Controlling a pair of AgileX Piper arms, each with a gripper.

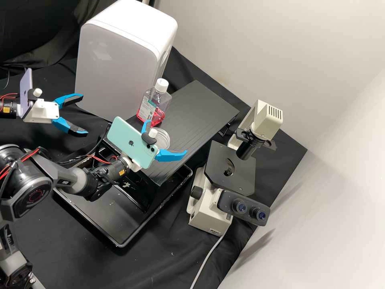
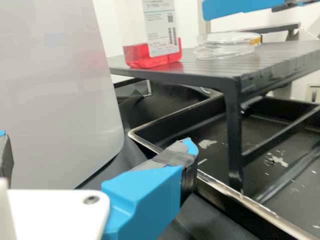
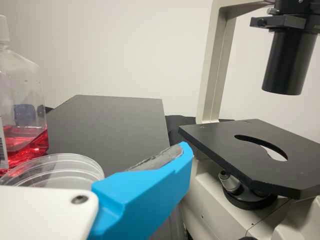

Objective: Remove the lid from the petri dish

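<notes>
The clear petri dish (image 1: 162,136) with its lid on rests at the near corner of a black raised rack (image 1: 200,108). My right gripper (image 1: 167,138) is open at the dish, one blue finger on either side of it. From the right wrist the dish (image 3: 50,171) lies just inside the grey-padded finger (image 3: 150,185). My left gripper (image 1: 84,113) hangs open off to the left, in front of the white box, holding nothing. The left wrist view shows its own finger (image 2: 160,185) low down and the dish (image 2: 227,42) far off on the rack (image 2: 200,65).
A bottle of red liquid (image 1: 154,104) stands on the rack just behind the dish. The rack sits in a black tray (image 1: 120,224). A tall white box (image 1: 120,52) is behind the left gripper. A microscope (image 1: 232,176) stands to the right.
</notes>
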